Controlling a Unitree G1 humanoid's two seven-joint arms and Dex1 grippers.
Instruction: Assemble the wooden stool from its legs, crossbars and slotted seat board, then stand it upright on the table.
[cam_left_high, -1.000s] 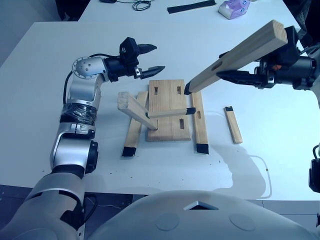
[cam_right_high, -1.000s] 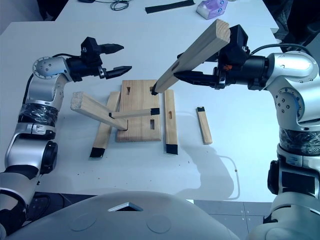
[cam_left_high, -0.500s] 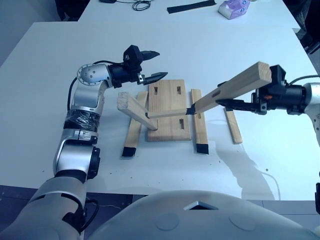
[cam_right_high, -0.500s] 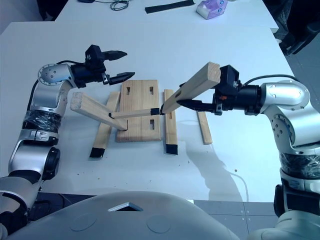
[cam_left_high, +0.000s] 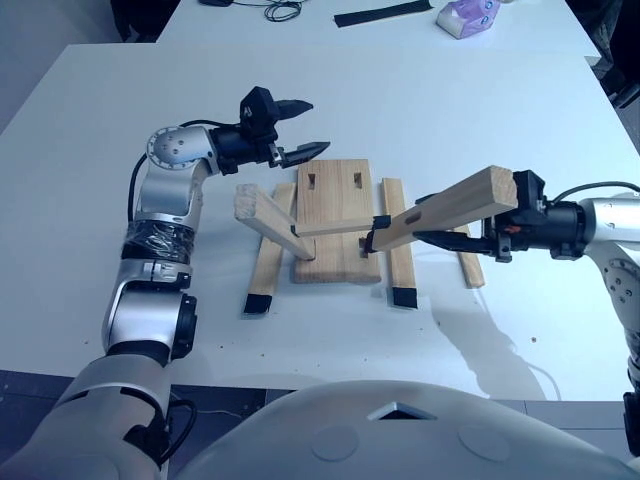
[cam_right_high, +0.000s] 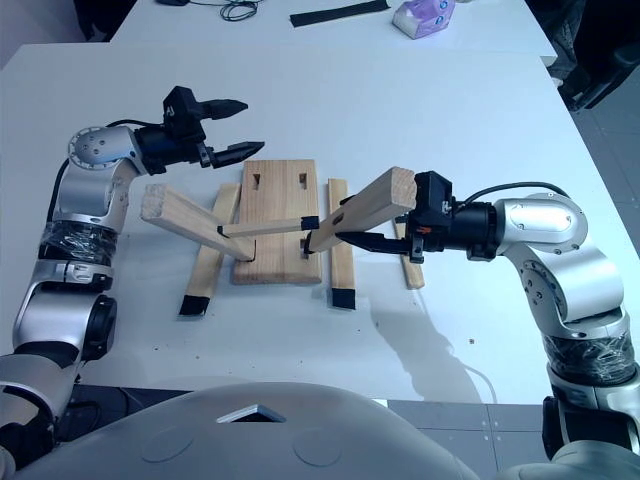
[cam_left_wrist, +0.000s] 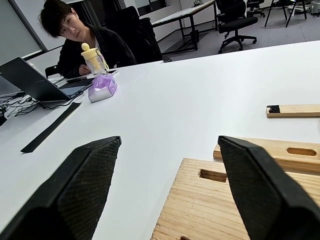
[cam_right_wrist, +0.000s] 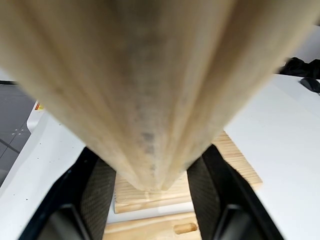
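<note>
Light is bright and even, falling from overhead onto the white counter, which shows no hard glare. Shadows are soft and faint: thin dark lines hug the near edges of the seat board and of the short crossbar lying flat. In the right wrist view the leg turns a shaded face to the lens, dim against the bright counter beyond.

The left arm and right arm are silver-grey shells with rounded joint housings, each banded by a glossy black wrap. A thin black cable loops at nine o'clock of the left arm's round joint. The left gripper and right gripper are black. The finger pads are finely textured.
</note>
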